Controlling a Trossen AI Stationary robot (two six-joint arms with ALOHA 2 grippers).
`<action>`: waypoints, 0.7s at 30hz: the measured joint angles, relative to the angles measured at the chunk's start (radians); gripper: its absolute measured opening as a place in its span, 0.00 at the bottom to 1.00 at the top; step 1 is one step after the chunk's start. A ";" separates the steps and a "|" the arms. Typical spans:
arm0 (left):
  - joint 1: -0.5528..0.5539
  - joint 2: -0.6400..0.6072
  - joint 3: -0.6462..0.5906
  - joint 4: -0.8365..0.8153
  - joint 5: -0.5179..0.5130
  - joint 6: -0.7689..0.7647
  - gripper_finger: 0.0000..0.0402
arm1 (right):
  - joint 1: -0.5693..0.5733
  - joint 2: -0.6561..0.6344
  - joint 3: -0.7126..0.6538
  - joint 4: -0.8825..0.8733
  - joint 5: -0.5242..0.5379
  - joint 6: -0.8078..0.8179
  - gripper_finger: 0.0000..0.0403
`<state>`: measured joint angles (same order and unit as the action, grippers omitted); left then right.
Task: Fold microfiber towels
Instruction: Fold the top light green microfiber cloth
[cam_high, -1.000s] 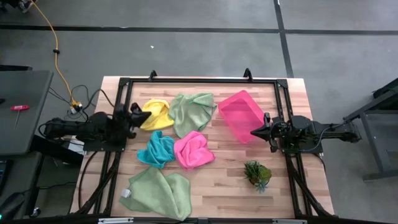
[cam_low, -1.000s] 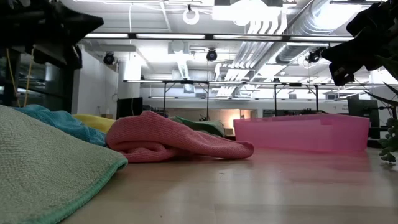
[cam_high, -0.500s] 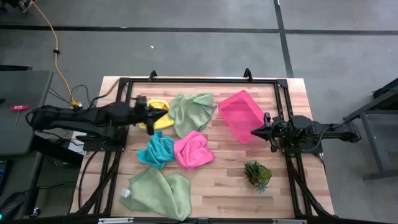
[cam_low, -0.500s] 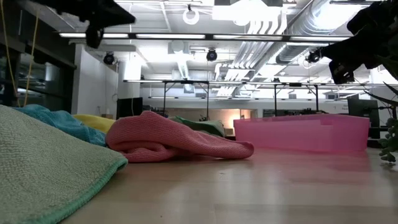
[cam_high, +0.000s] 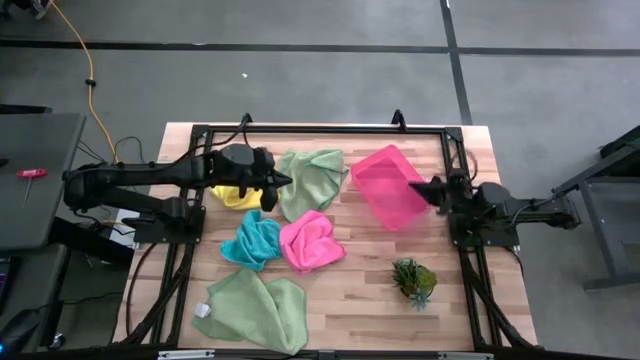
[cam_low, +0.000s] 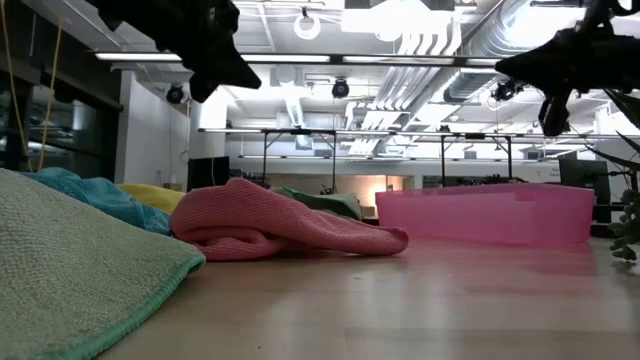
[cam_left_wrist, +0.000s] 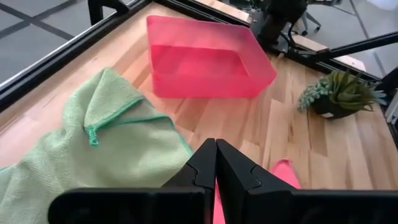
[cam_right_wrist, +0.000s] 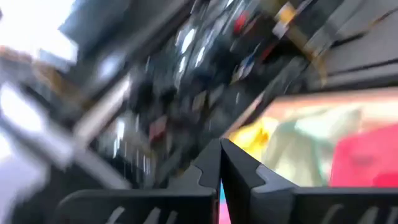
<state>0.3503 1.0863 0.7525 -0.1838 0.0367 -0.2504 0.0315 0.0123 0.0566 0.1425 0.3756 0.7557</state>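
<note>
Fingers of the left gripper are pressed together and hold nothing; they hang above the table between the yellow towel and the upper pale green towel. Fingers of the right gripper are likewise closed and empty, with the tip over the right edge of the pink tray.

Surroundings:
- The pink tray is a rigid rectangular bin lying at an angle on the right half of the wooden table, just beside the upper pale green towel.
- A small spiky plant stands near the right front of the table, well apart from the towels.
- A black frame borders the work area.

Towels, all crumpled and unfolded:
- The yellow towel is partly hidden beneath the left arm.
- The upper pale green towel shows a darker green stitched hem in the left wrist view.
- The teal towel and the hot pink towel lie side by side at the centre, touching.
- The lower pale green towel lies at the front edge, spread wider than the others.
</note>
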 joint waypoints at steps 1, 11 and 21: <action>0.005 0.000 0.000 0.000 -0.006 0.000 0.00 | 0.000 0.003 0.000 0.025 0.067 0.024 0.00; 0.033 0.057 0.000 0.111 -0.130 0.106 0.00 | -0.044 0.329 0.002 0.514 0.094 -0.079 0.00; 0.051 0.335 0.157 0.072 -0.167 0.359 0.15 | -0.065 0.553 0.002 0.604 0.081 0.022 0.00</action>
<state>0.4014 1.4209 0.9094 -0.1113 -0.1301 0.1085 -0.0333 0.5653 0.0586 0.7460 0.4570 0.7779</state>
